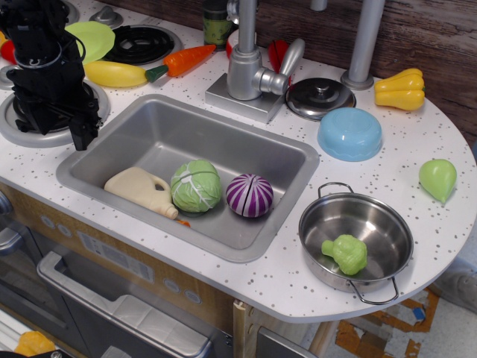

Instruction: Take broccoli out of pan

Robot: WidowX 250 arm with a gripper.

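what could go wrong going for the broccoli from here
1. The gripper is far left, across the sink; a low path to the pan could clip the sink's rim.
2. The broccoli lies against the pan's near wall, so a finger may hit the rim or shove the light pan.
3. The pan sits near the counter's front edge; a push could tip it off.
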